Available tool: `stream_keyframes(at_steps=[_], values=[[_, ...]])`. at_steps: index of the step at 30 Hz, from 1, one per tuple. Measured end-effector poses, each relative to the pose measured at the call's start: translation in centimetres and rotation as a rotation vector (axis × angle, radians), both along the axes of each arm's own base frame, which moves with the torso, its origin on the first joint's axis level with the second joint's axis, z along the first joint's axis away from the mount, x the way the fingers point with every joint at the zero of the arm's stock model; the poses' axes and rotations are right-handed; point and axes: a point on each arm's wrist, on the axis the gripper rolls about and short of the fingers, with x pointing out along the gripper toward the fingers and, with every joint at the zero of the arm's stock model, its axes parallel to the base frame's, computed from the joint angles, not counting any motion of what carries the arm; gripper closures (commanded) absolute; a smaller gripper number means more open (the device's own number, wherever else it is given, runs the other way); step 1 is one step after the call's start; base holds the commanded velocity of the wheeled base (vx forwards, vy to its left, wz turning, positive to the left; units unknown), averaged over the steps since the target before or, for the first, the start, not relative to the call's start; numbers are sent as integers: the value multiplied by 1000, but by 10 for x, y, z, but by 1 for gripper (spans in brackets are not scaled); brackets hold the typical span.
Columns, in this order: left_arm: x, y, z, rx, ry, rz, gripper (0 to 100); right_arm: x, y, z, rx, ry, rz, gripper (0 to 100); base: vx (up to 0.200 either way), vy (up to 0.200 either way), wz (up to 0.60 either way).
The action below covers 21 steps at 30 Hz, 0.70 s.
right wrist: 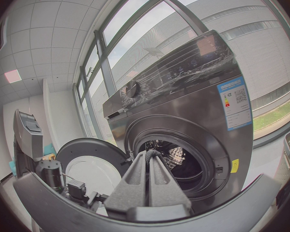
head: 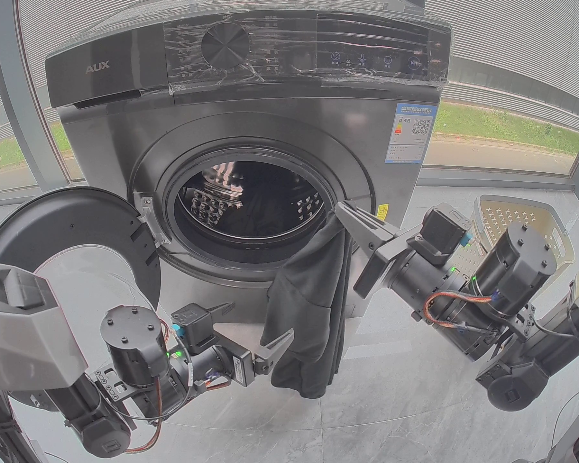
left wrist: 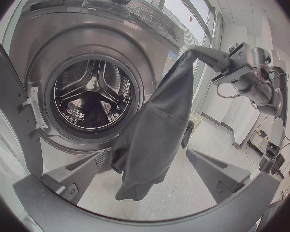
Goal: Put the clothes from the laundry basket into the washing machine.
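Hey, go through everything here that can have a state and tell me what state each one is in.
washing machine door: open.
drum: dark cloth lying inside.
black garment: hanging outside the opening, pinched at its top.
right gripper: jaws shut on the black garment.
left gripper: jaws open, gripping nothing.
laundry basket: no clothes in the visible part.

A black garment (head: 309, 310) is held by its top in the right gripper (head: 341, 208), hung limp before the grey washing machine (head: 251, 123), whose door (head: 64, 233) is swung open. A pale perforated laundry basket (head: 547, 213) is set to its right.
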Motion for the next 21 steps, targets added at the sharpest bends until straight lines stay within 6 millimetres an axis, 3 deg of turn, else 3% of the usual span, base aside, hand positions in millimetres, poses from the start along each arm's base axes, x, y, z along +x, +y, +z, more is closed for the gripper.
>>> stream_keyframes(at_steps=[14, 21], values=[[27, -14, -28, 32, 35, 28, 0, -15, 24, 3, 11, -13, 89, 100, 0, 0, 0], [52, -13, -43, 39, 39, 78, 0, -21, 28, 4, 17, -17, 112, 100, 0, 0, 0]])
